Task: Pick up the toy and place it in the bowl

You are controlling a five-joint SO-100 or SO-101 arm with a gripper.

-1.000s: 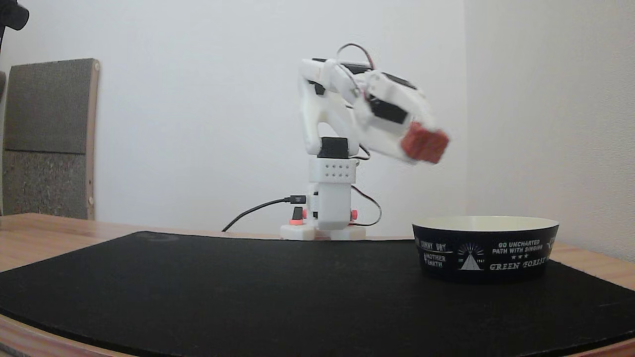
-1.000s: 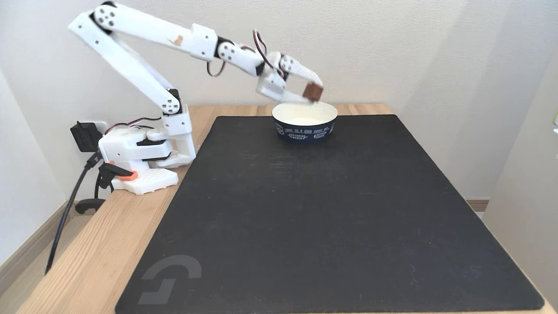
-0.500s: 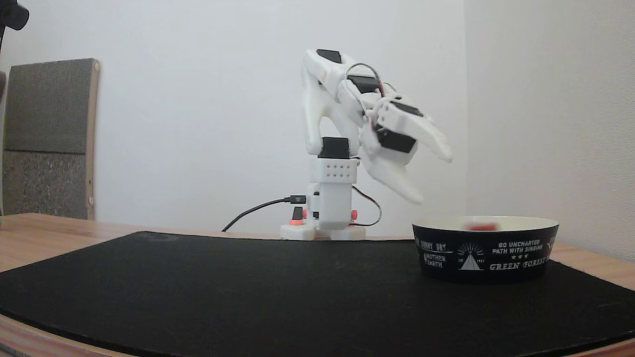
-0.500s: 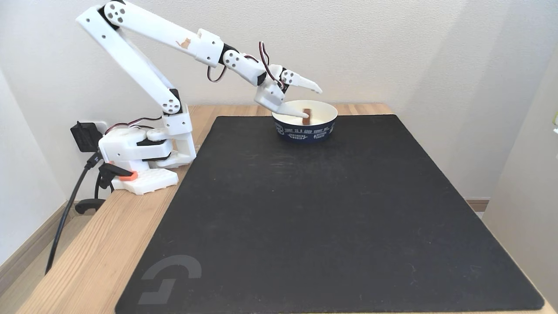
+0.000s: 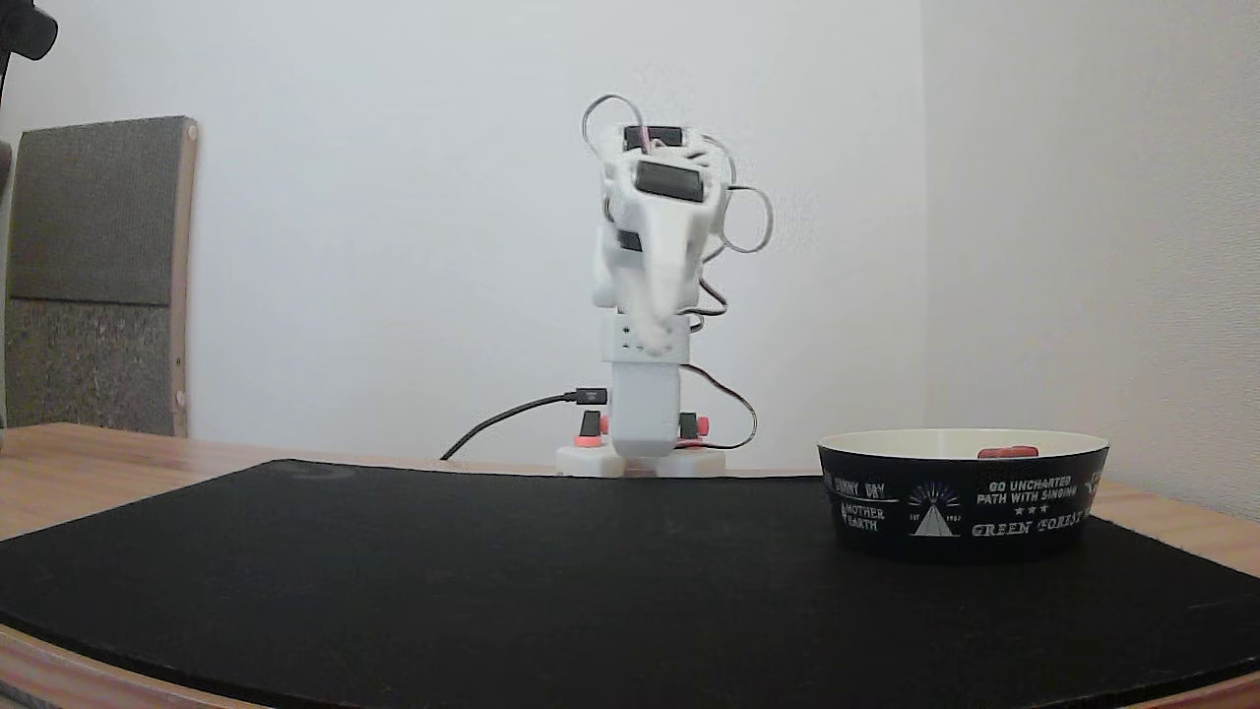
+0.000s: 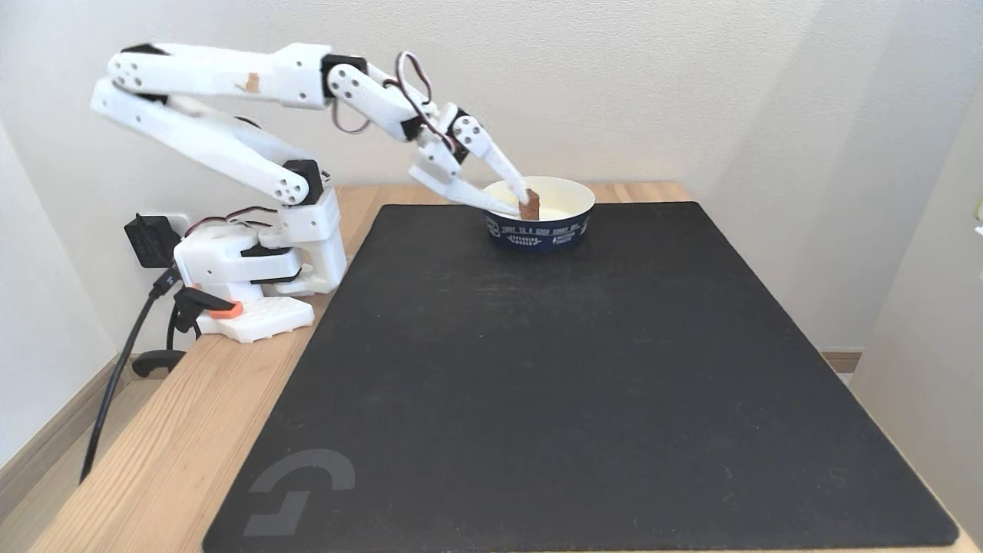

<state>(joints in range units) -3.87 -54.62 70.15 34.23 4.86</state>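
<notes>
The red toy [image 5: 1007, 452] lies inside the bowl [image 5: 960, 502], just showing above its rim. In a fixed view from above, the toy [image 6: 531, 207] leans on the cream inside by the near-left wall of the bowl [image 6: 537, 232]. The white gripper [image 6: 519, 206] hangs at the bowl's left side with its fingertips drawn together and nothing between them. From table height the gripper [image 5: 652, 340] is blurred, points toward the camera and sits well left of the bowl and above the table.
A black mat [image 6: 576, 369] covers most of the wooden table, with the bowl at its far edge. The arm's base [image 6: 246, 269] and cables stand left of the mat. A grey padded board [image 5: 94, 276] leans on the wall at left.
The gripper opened above the bowl and the toy fell in. The arm then swung left and folded back from the bowl while its fingers closed.
</notes>
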